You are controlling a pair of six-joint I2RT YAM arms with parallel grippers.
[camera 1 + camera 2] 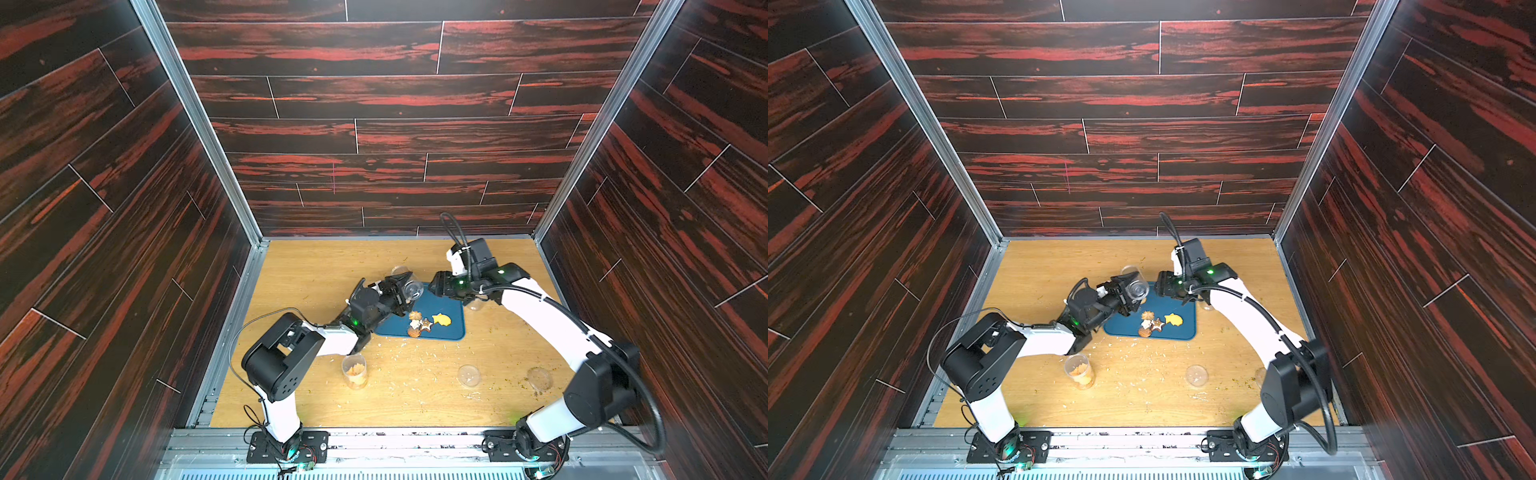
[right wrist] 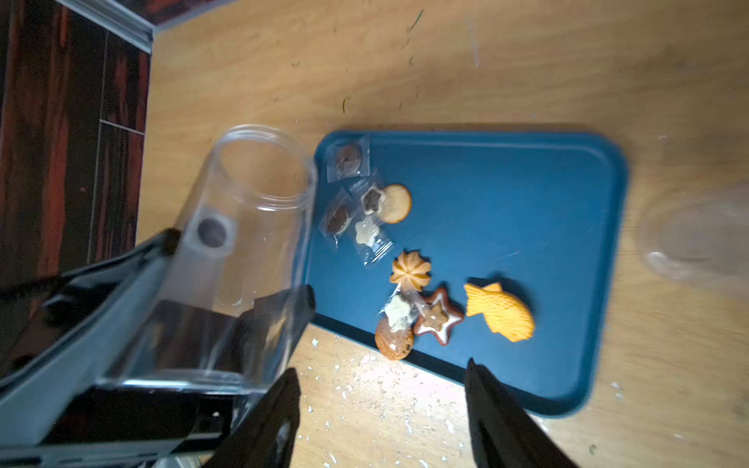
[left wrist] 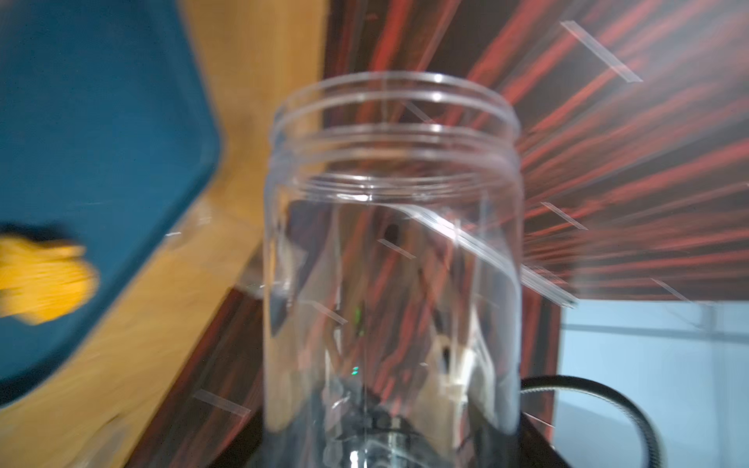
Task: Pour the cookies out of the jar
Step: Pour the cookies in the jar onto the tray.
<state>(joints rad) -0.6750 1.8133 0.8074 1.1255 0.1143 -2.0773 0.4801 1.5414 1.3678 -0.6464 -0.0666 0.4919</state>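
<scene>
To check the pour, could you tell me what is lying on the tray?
About ten cookies lie on the tray, some wrapped, one a yellow fish. The tilted jar covers the tray's edge beside them, so anything there is hidden.

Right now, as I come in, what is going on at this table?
The left tool grips a clear jar, tipped at the edge of the blue tray. Most cookies lie on the tray; one dark wrapped piece appears to sit inside the jar. The right tool hovers open and empty nearby.
</scene>
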